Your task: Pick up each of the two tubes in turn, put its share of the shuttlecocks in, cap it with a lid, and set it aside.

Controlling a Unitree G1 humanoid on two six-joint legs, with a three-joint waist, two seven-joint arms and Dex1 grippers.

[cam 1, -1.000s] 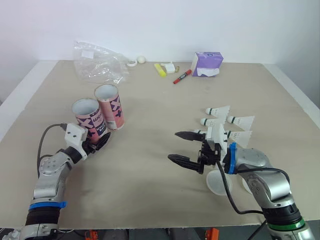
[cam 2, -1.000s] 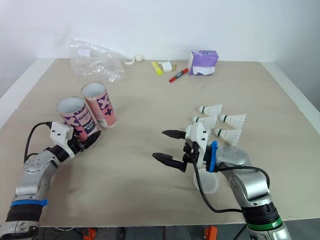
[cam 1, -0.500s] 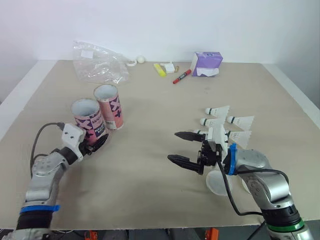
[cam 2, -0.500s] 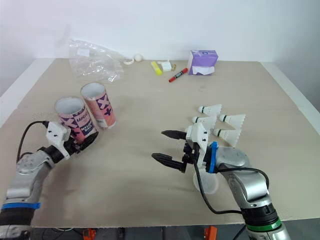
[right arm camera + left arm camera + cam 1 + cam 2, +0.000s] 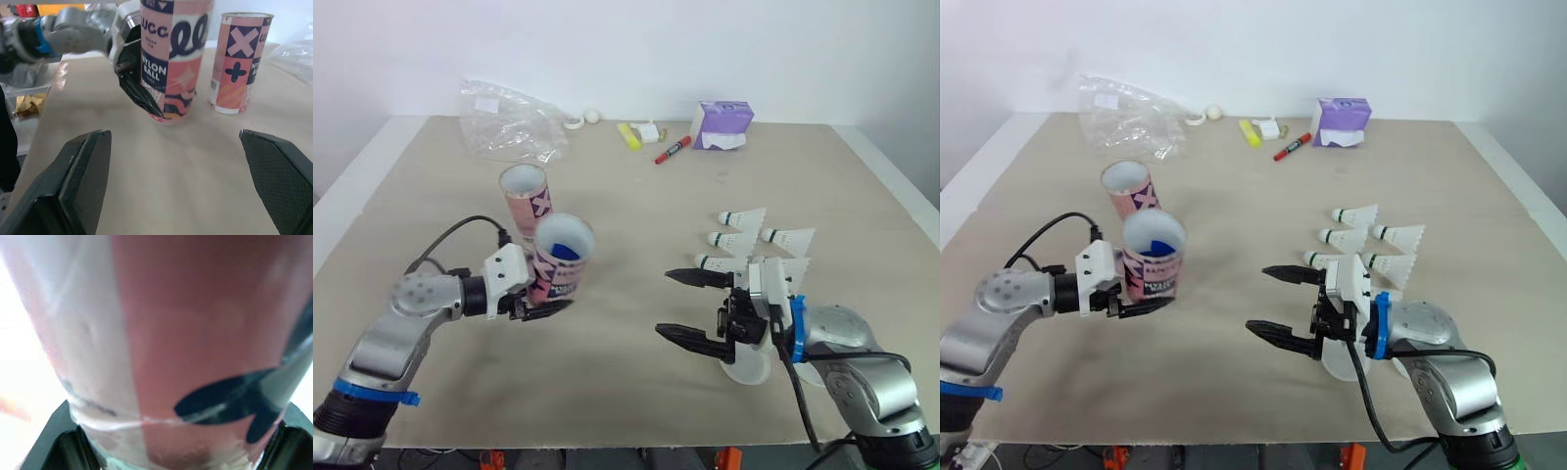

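Pink printed card: two tubes. Held tube (image 5: 560,262) at 9 o'clock on the counter (image 5: 636,206), clamped low in the left gripper (image 5: 546,297) jaws, tilted; standing tube (image 5: 525,201) at its 11 o'clock. Right gripper (image 5: 668,304): jaws spread, empty. Six shuttlecocks (image 5: 741,217) at 3 o'clock. Two lids (image 5: 749,364). Hazard: the low grip may let the tube pivot or slip.

the left gripper (image 5: 543,302) is carrying one tube (image 5: 559,266) away from the other tube (image 5: 526,204), toward the table's middle, tilting its mouth up toward the camera.
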